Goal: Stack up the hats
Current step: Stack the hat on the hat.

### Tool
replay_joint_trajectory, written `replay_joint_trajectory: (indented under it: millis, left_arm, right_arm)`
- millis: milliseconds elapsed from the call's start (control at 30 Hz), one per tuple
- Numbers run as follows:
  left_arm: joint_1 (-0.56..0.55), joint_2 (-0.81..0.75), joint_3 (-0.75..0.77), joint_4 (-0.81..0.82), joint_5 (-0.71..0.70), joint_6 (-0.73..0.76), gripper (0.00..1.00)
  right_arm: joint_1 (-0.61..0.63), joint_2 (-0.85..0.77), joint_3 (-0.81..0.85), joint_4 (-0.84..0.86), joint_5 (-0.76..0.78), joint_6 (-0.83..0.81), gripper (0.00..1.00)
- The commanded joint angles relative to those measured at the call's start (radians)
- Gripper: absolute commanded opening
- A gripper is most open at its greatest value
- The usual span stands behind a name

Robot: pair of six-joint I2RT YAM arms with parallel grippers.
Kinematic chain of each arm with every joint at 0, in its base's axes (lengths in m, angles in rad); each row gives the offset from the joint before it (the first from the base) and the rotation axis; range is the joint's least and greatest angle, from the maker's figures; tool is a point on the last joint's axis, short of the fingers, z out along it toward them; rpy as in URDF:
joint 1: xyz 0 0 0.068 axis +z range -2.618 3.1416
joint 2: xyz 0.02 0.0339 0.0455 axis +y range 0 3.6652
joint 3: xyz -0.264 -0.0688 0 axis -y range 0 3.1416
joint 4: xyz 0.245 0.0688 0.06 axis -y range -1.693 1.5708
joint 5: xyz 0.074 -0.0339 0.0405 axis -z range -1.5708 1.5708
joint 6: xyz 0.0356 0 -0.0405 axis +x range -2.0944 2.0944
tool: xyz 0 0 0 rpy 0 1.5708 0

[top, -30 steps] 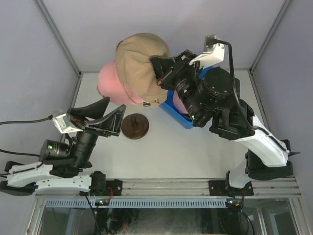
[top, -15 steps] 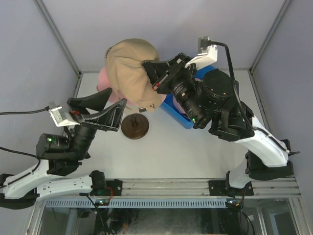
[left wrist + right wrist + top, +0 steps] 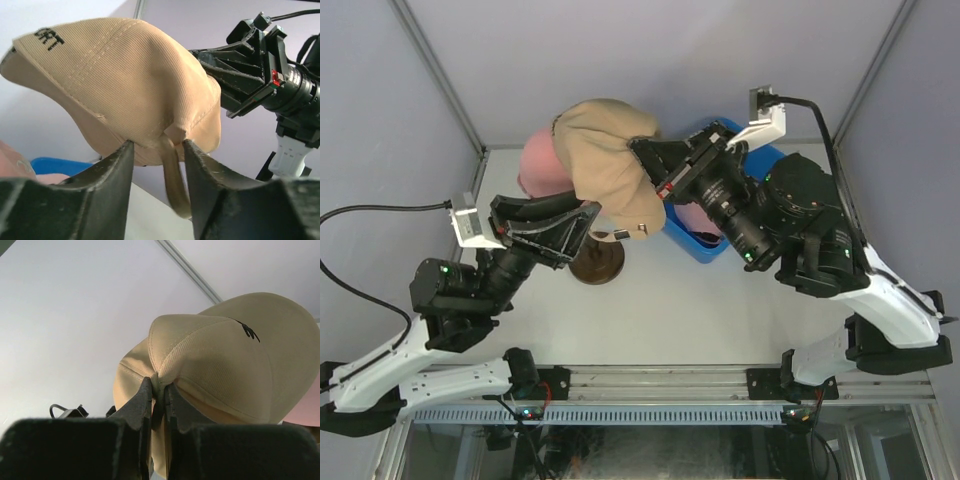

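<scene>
The tan cap point(image 3: 605, 165) hangs in the air over the far left part of the desk point(image 3: 670, 300), held up from the right. The right tool point(image 3: 158, 390) is clenched on a bunched fold of the cap's fabric near its rim, the two fingers pressed close with the cloth between them. The crown bulges away from the fingers, with small black lettering on it.

The left tool point(image 3: 156, 150) reaches in from the near left, beneath the cap's back edge. Its fingers point(image 3: 117, 170) stand apart with the fingertips at the rim, and the cap's adjuster strap point(image 3: 172, 175) hangs down through the gap, not pinched.

From above, the tan cap covers much of the pink cap point(image 3: 535, 170), which lies behind it toward the far left corner; whether the two touch cannot be told. A round brown base point(image 3: 597, 262) stands on the desk just near of the raised cap, beside the left tool. The blue bin point(image 3: 705, 245) sits to the right, mostly hidden under the right arm; something pale pink point(image 3: 682, 218) lies in it, too covered to name.
</scene>
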Motion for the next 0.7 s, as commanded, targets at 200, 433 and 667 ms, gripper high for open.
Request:
replay_joint_trajectory:
  millis: [200,433,667]
  left_arm:
    - [0.033,0.043,0.149,0.006,0.123,0.011,0.15]
    - [0.068,0.090,0.225,-0.018,0.162,0.001,0.00]
    - [0.095,0.134,0.330,-0.045,0.183,0.001,0.00]
  right_arm:
    - [-0.032,-0.131,-0.148,0.110,-0.018,0.009,0.00]
    - [-0.053,-0.168,-0.207,0.116,-0.035,0.011,0.00]
    - [-0.051,-0.215,-0.281,0.144,0.007,-0.026,0.00]
